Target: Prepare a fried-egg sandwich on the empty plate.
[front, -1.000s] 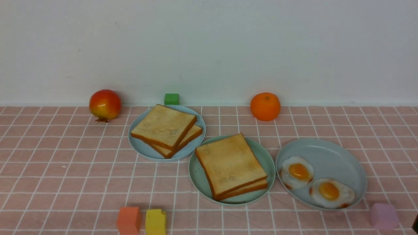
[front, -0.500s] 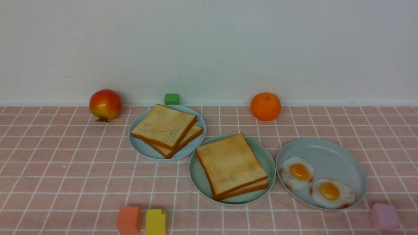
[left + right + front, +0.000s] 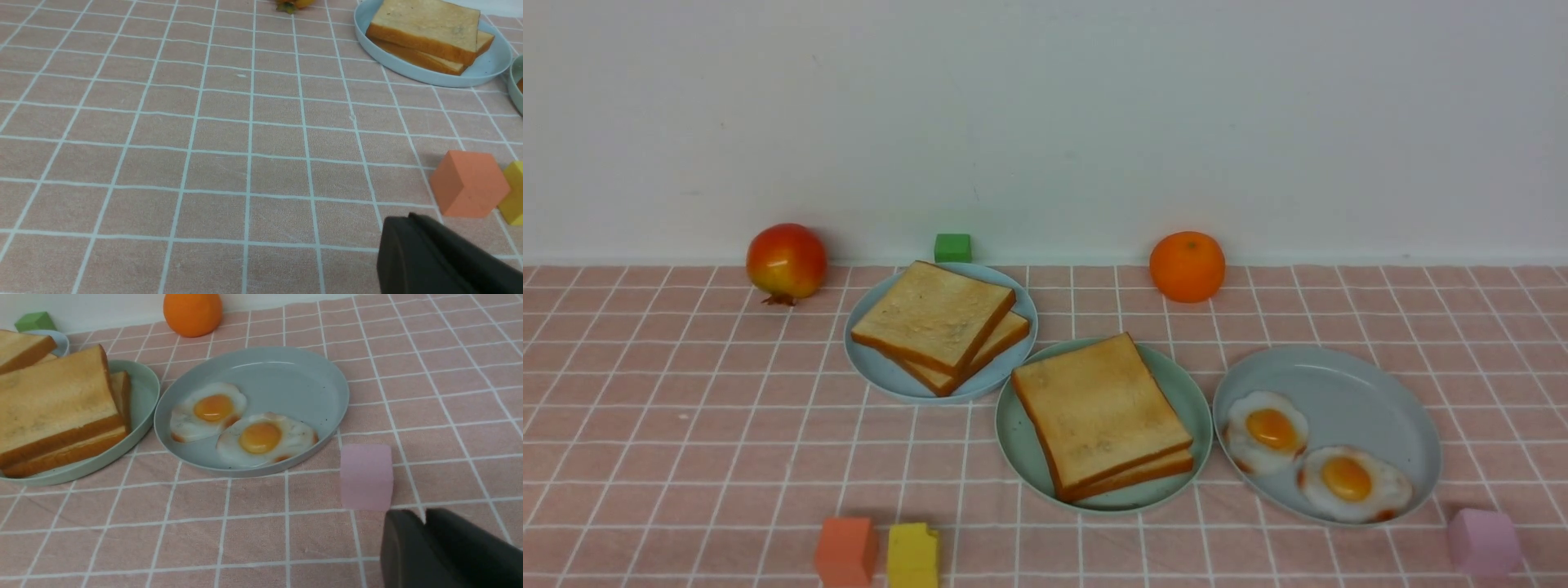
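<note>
Hovering low over cloth: left pincer (image 3: 412,232) closed | right pincer (image 3: 425,518) slit-narrow, holding nothing

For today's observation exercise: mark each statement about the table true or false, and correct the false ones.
1. Two fried eggs lie on the grey-blue plate. True.
2. The mint-green plate is bare. False: two stacked toast slices lie on it.
3. The orange sits on a plate. False: it rests on the tablecloth near the wall.
4. The orange block and yellow block stand side by side. True.
5. The pale-blue plate holds toast. True.
</note>
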Controlling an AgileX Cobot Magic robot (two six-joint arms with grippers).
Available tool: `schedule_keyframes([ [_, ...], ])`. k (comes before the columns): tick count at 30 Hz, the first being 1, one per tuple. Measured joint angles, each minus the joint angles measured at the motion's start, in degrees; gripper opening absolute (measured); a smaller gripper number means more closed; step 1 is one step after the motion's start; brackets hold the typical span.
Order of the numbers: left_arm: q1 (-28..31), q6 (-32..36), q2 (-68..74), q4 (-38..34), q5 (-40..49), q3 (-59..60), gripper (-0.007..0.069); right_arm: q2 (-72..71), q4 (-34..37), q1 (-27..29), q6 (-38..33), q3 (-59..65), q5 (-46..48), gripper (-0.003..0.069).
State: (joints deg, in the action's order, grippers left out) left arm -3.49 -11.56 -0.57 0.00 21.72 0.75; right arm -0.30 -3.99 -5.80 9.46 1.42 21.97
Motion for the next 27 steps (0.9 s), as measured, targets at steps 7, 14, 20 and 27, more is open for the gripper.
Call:
schedule_keyframes([
  [7,0.0,0.0,0.0,0.0,0.0,0.0,0.0018,0.0,0.0,0.04,-0.2,0.0,0.0,0.0118],
  [14,0.0,0.0,0.0,0.0,0.0,0.0,0.0023,0.0,0.0,0.04,-0.34,0.0,0.0,0.013],
  [20,0.0,0.0,0.0,0.0,0.0,0.0,0.003,0.0,0.0,0.04,-0.34,0.0,0.0,0.0138],
  [27,0.0,0.0,0.0,0.0,0.0,0.0,0.0039,0.0,0.0,0.04,-0.34,0.0,0.0,0.0142],
])
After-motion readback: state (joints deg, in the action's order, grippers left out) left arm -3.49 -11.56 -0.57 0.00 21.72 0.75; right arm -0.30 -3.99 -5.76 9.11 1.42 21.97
